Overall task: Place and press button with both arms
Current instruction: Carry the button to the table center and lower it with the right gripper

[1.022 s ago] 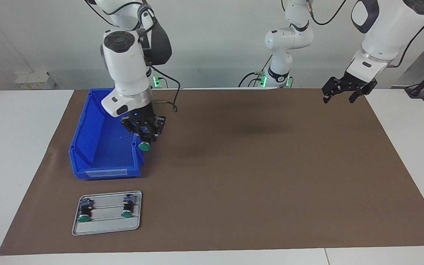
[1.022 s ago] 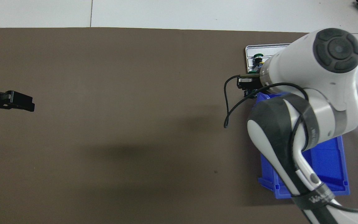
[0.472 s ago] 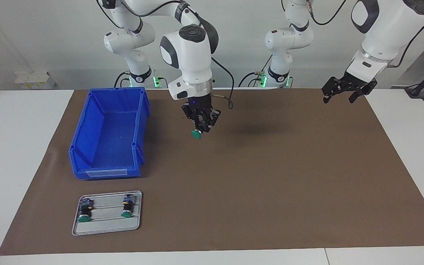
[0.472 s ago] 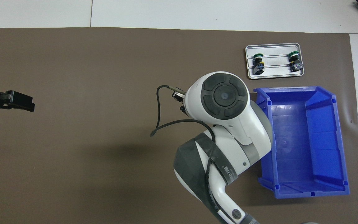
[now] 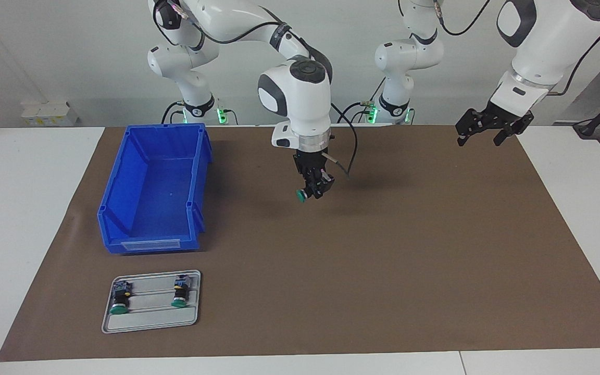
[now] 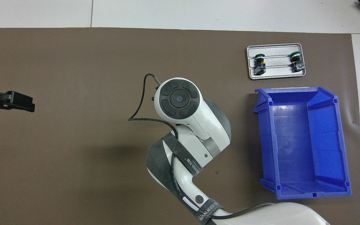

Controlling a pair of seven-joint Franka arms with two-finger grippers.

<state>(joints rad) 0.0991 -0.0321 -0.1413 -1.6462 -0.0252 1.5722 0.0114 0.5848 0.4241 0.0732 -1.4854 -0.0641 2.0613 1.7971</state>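
Observation:
A green-capped button [image 5: 302, 196] hangs in the air over the middle of the brown mat, with my right gripper [image 5: 314, 190] shut on it. In the overhead view the right arm's wrist [image 6: 177, 99] hides both the gripper and the button. My left gripper [image 5: 479, 134] waits open and empty above the mat's edge at the left arm's end; in the overhead view the left gripper [image 6: 27, 106] shows at the frame's edge. Two more green-capped buttons [image 5: 119, 300] [image 5: 179, 293] lie on a grey tray [image 5: 149, 320].
An empty blue bin [image 5: 152, 192] [image 6: 302, 142] stands on the brown mat [image 5: 383, 271] at the right arm's end. The grey tray [image 6: 276, 74] lies farther from the robots than the bin. White tabletop borders the mat.
The right arm has carried the button from beside the blue bin toward the middle of the mat, and turned its wrist. The left arm has not moved.

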